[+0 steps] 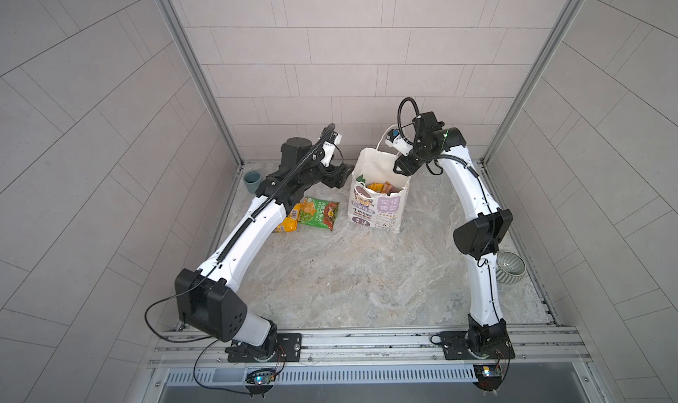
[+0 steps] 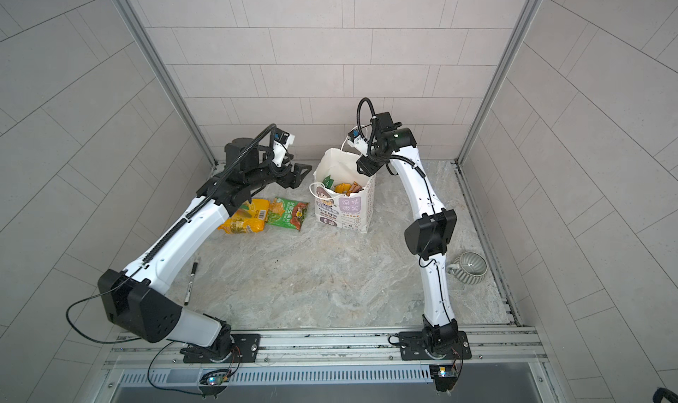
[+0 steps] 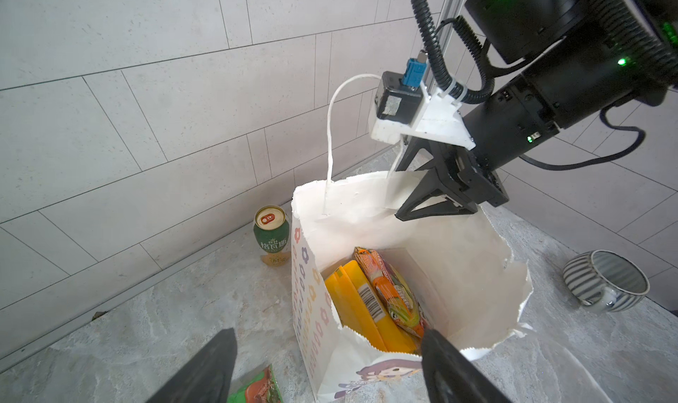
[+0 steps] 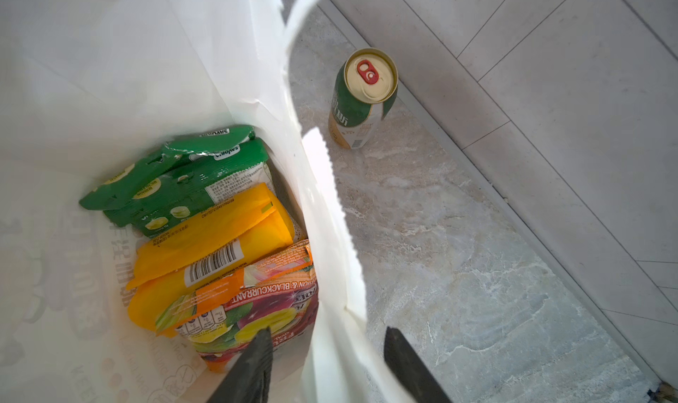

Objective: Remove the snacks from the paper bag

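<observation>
The paper bag stands upright at the back, mouth open. Several snacks stand inside: a green packet, a yellow one and an orange-purple one. On the table left of the bag lie a yellow snack and a green snack. My right gripper straddles the bag's back rim, jaws apart, one finger inside and one outside. My left gripper hovers open and empty beside the bag's left rim.
A green-gold can stands behind the bag by the back wall. A grey-blue cup sits in the back left corner. A striped mug is by the right wall, and a black marker lies under the left arm.
</observation>
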Motion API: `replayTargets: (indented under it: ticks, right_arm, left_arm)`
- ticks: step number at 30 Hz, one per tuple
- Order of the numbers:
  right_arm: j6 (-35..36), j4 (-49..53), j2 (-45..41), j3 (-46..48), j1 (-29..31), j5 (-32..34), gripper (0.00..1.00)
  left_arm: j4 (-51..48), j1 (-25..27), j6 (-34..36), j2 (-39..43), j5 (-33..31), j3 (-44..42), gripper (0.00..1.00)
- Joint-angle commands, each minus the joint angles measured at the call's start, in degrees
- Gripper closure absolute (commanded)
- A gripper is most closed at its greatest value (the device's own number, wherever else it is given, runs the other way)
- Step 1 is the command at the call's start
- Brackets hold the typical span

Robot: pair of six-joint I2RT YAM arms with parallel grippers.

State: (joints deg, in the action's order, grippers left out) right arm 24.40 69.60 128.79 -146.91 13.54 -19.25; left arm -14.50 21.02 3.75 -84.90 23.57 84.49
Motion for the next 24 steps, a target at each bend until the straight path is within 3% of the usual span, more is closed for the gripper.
replayTargets:
  ticks: [1, 3, 10, 24]
  right_arm:
    - [0.8, -0.8, 1.3, -0.8, 0.0, 0.1, 0.49]
    - [0.6, -1.0, 1.7, -1.3, 0.2, 0.1, 0.55]
    - [-1.4, -4.1, 2.2, -1.7, 0.0, 4.0, 1.0]
    - [-6.3, -10.5, 0.4, -7.0, -0.8, 11.0, 1.0]
  left_arm:
    - [0.4, 0.0, 0.5, 0.7, 0.6, -0.6, 0.17]
    - [0.4, 0.0, 0.1, 0.5, 0.3, -0.5, 0.18]
    - [1.8, 0.0, -0.6, -0.3, -1.3, -0.8, 0.21]
    - [4.6, -0.7, -3.1, -2.0, -4.3, -0.9, 0.27]
